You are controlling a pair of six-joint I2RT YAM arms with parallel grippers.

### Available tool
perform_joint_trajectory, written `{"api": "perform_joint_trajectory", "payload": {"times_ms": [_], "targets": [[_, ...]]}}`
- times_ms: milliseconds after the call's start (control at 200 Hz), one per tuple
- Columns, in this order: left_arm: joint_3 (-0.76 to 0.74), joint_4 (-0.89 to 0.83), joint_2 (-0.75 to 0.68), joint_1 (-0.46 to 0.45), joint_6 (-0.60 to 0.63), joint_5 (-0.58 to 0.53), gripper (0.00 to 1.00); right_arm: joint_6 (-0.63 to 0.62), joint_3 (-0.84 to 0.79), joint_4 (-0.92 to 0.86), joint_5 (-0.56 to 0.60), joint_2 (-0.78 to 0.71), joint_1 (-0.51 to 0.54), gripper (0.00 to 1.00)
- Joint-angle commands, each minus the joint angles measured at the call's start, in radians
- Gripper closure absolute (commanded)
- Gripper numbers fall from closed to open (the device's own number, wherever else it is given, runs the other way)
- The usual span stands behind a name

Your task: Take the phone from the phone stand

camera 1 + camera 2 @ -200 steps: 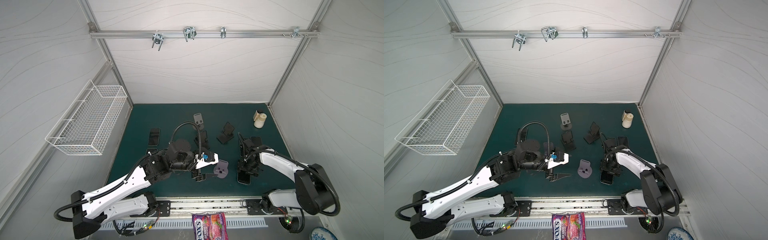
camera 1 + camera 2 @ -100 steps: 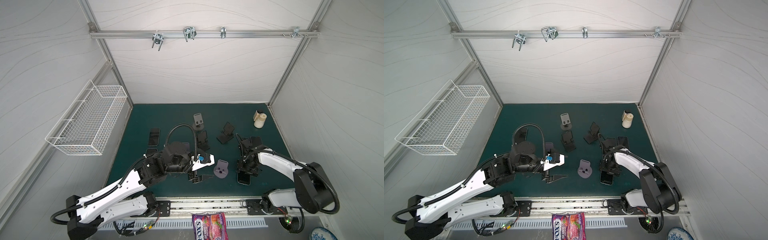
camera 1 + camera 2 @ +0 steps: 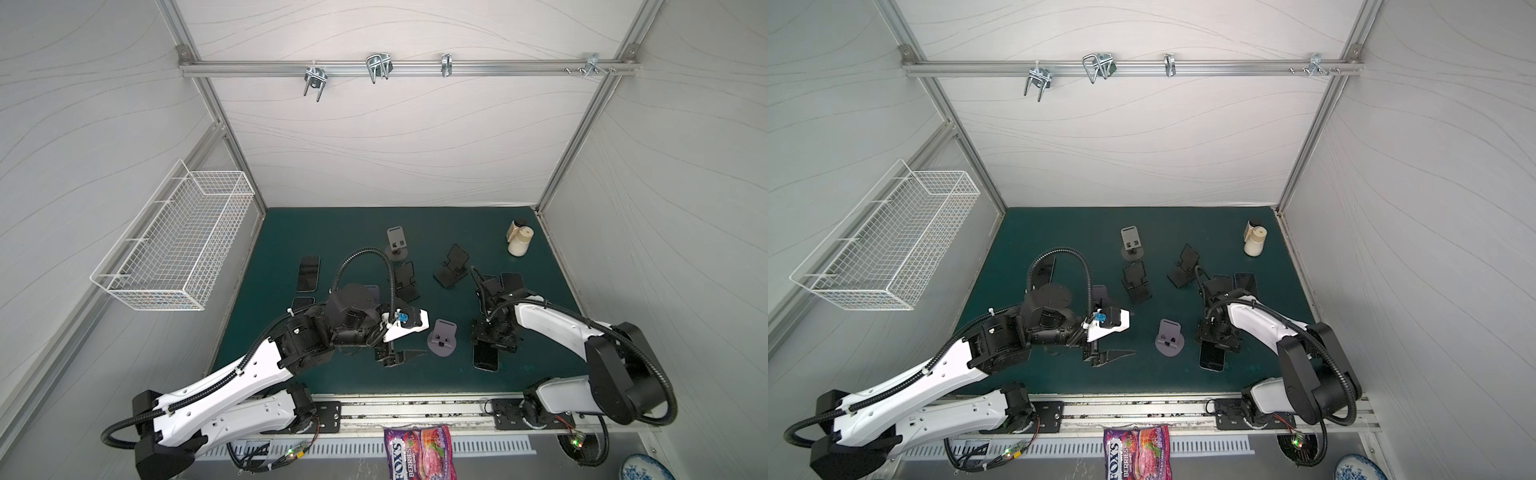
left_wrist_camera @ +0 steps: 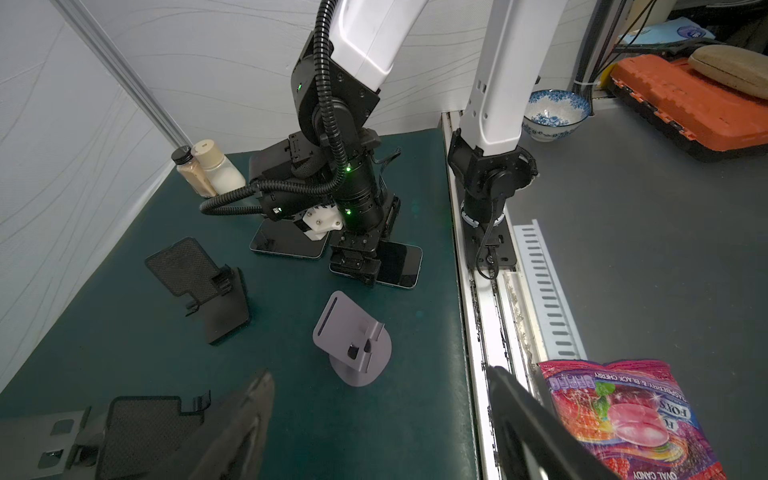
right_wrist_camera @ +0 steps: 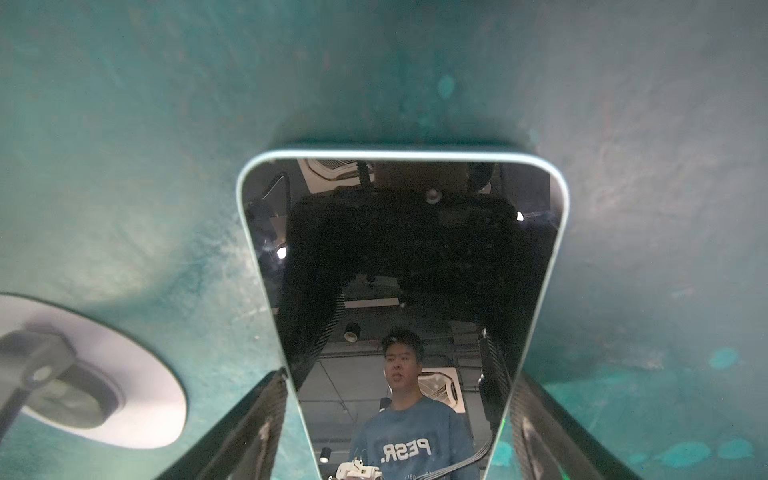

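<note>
Phone lies flat, screen up, on the green mat near the front rail. It's off the grey phone stand, which stands empty just beside it, twd the middle of the table. So the removal itself looks done, imo; what's left is letting go and backing off. Right gripper sits directly over the phone's far end, pointing down. The phone's long axis runs front-to-back, w/ the near end poking out from under the gripper twd the rail. In the right wrist view the fingers flank the phone along its two long edges, close against them, but can't tell whether they pinch it or have let go. Left gripper hovers on the other side of the stand, jaws apart, nothing btwn them, and is farther from the phone than the right one. Next move is prob. the right arm's: straight up, since any sideways drift twd the stand could drag the phone or knock the stand.
</note>
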Motion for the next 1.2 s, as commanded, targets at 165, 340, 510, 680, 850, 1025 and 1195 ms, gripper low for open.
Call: {"api": "perform_joint_trajectory", "payload": {"times_ms": [165,340,510,680,850,1025,1195], "targets": [[0.004,0.030,-0.022,-0.005,0.010,-0.037,0.18,0.008,0.011,-0.022,0.026,-0.011,0.005,0.10],[-0.067,0.171,-0.072,-0.005,-0.039,-0.211,0.18,0.008,0.032,-0.046,0.041,-0.078,0.004,0.06],[-0.158,0.338,-0.128,-0.004,-0.105,-0.498,0.18,0.018,0.055,-0.085,0.077,-0.157,0.004,0.01],[-0.238,0.414,-0.152,-0.001,-0.165,-0.824,0.18,0.024,0.080,-0.128,0.123,-0.231,0.003,0.01],[-0.323,0.432,-0.176,0.116,-0.295,-1.008,0.18,0.019,0.116,-0.166,0.187,-0.297,0.003,0.01],[-0.464,0.486,-0.175,0.411,-0.530,-1.064,0.21,0.017,0.144,-0.110,0.299,-0.356,0.000,0.01],[-0.558,0.638,-0.049,0.586,-0.537,-1.105,0.22,-0.059,0.108,0.134,0.429,-0.405,0.000,0.01]]}}
